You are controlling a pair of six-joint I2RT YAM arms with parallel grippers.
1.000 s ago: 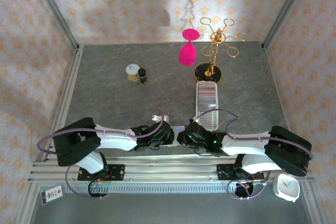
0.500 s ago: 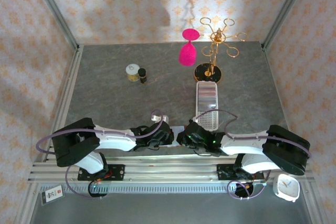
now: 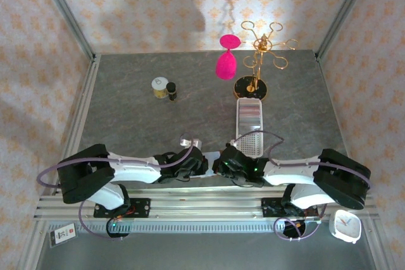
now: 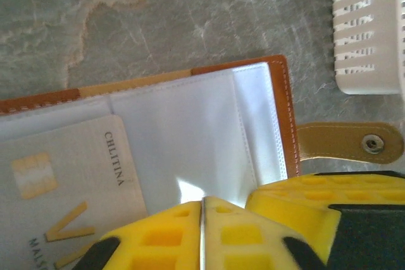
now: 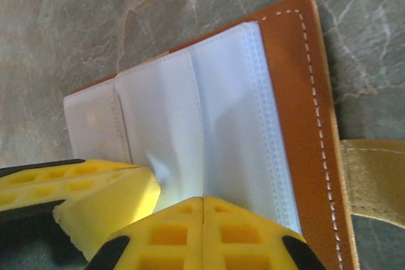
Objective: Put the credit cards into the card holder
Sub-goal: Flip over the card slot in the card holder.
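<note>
The card holder (image 4: 190, 124) lies open on the grey table, with a brown leather rim (image 5: 288, 93) and pale clear sleeves. One credit card (image 4: 63, 175), whitish with a gold chip and lettering, lies on its left half, partly under my left fingers. My left gripper (image 4: 202, 202) is just opening, its yellow tips on the sleeves. My right gripper (image 5: 202, 199) is shut, touching a sleeve fold right beside the left one. In the top view both wrists (image 3: 212, 165) meet at the near edge and hide the holder.
A long white perforated tray (image 3: 250, 124) stands just beyond the holder (image 4: 370, 30). The holder's snap strap (image 4: 354, 142) sticks out to the right. Farther back are a gold rack (image 3: 256, 61), a pink glass (image 3: 226, 61), a small jar (image 3: 160, 86) and a dark bottle (image 3: 171, 91).
Both arms have moved slightly, with the left shoulder shifting left. The two wrists stay together over the same spot.
</note>
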